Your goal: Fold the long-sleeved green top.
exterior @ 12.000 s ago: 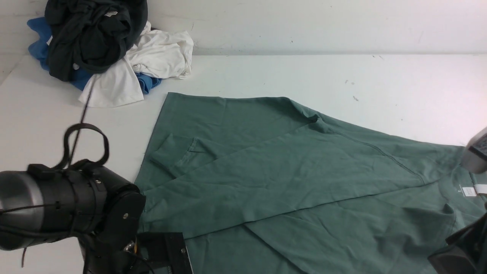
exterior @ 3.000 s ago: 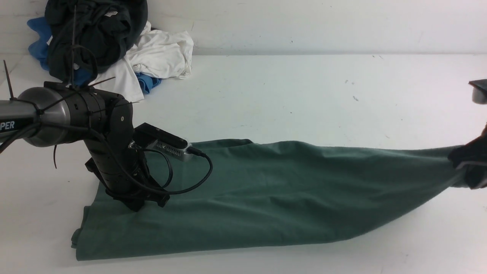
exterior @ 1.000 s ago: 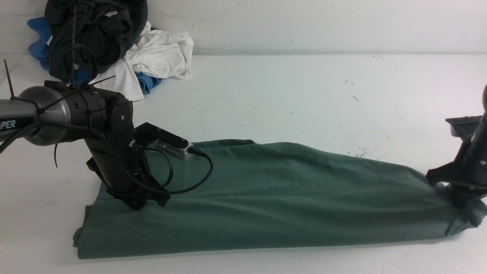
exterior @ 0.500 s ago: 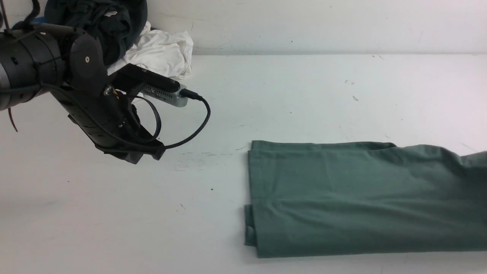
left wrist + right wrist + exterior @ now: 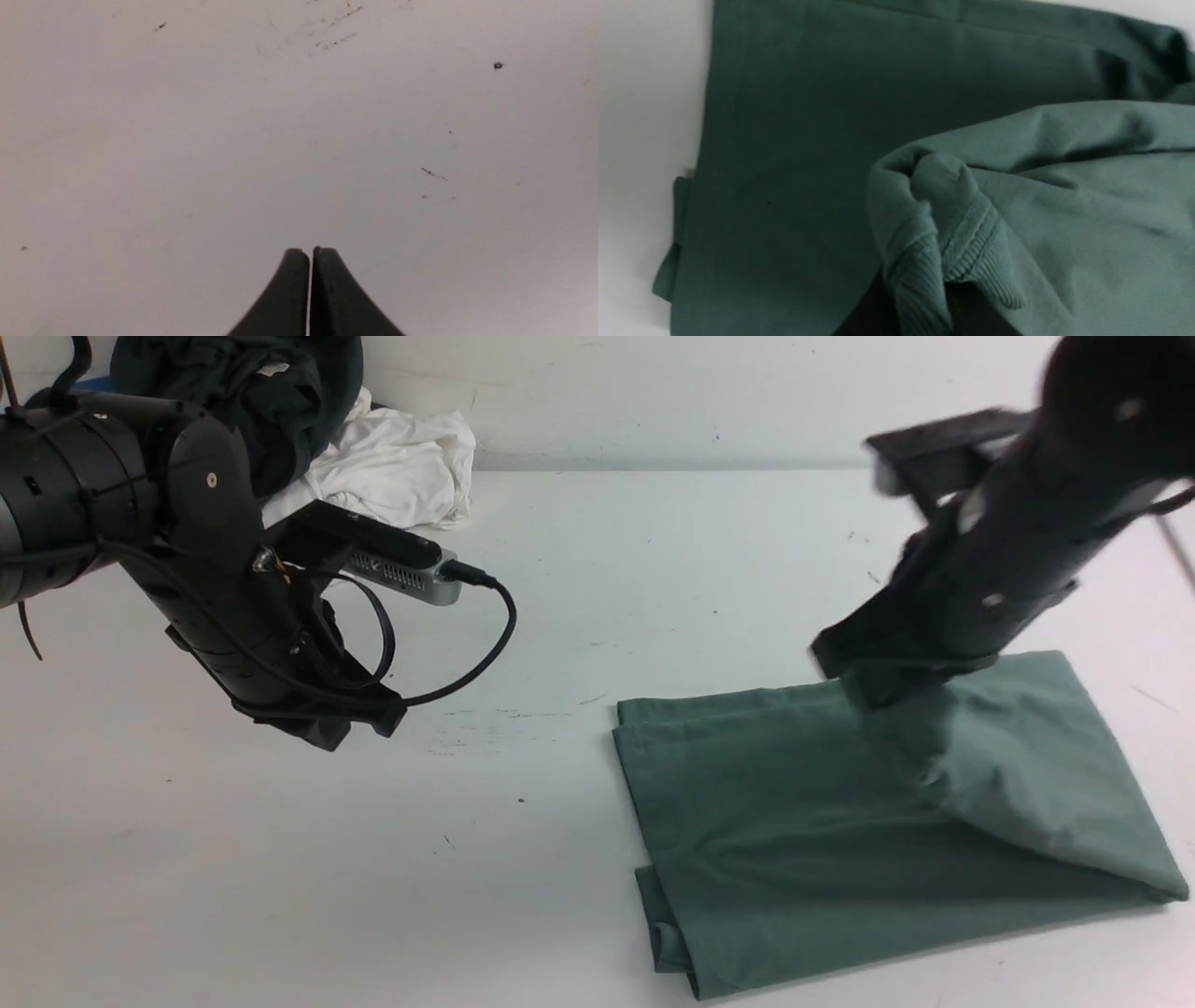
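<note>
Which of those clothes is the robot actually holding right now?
The green top, lying alone on the right: the right jaws are shut on its ribbed edge. The black garment and the white garment sit piled at the far left, untouched.

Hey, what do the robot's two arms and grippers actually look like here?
Both arms are black. The left arm has a chunky round housing, plus a silver-and-black camera module trailing a looped black cable. The left gripper ends in two dark tapered fingers. The right arm is motion-blurred, with small pale screws.
</note>
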Robot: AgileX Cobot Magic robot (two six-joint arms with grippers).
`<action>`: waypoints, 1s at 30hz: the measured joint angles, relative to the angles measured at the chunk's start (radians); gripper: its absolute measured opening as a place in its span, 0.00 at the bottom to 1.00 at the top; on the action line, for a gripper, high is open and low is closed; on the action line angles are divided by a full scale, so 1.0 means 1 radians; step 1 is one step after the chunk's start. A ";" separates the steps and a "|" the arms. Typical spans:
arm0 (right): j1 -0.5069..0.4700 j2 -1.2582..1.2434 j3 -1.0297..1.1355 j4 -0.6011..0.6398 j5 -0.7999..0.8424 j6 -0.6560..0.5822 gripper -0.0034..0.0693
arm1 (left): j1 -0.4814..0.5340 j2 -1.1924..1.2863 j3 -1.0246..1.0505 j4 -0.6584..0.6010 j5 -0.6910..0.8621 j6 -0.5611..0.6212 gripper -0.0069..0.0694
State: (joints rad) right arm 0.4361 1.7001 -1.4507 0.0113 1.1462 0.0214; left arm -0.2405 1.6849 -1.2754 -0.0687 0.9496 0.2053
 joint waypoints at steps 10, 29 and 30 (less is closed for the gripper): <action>0.079 0.155 -0.016 0.173 -0.127 -0.021 0.37 | 0.000 0.000 0.000 -0.023 0.024 0.022 0.08; -0.250 -0.081 0.237 -0.166 -0.148 0.073 0.29 | -0.447 0.091 -0.044 -0.112 -0.310 0.081 0.08; -0.260 -0.078 0.270 -0.159 -0.169 0.073 0.26 | -0.452 0.101 -0.051 -0.117 -0.325 0.081 0.08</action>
State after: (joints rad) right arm 0.1761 1.6216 -1.1810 -0.1477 0.9769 0.0944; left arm -0.6922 1.7861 -1.3266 -0.1858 0.6245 0.2864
